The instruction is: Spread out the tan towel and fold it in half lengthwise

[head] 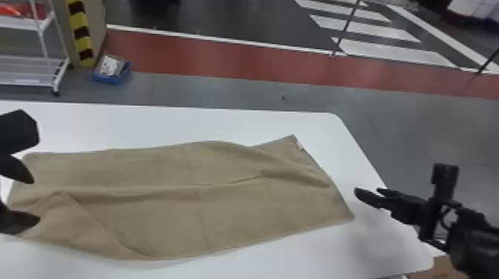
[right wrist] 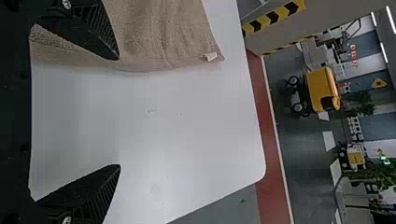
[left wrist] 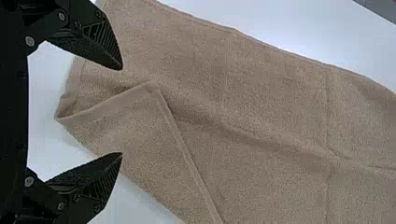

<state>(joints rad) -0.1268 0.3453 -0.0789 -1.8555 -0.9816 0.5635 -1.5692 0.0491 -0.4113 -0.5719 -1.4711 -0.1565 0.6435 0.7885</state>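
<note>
Tan towel (head: 230,211) — under left fingers (head: 22,219), near right fingers (head: 367,197)

Table: white top with rounded corners (head: 260,124), reaching out beyond both the left gripper (head: 36,201) and the right gripper (head: 367,191).
Tan towel: lying long across the tabletop (head: 230,219), one end by the left gripper, the other a bit short of the right gripper.
Turned-over flap: a hemmed piece (left wrist: 140,123) folded onto the towel, just ahead of the left gripper.
Ridge: a soft, rumpled line from near the left gripper toward the right gripper's side.
Tag: small, pale (right wrist: 210,56), on the towel's edge nearer the right gripper.
</note>
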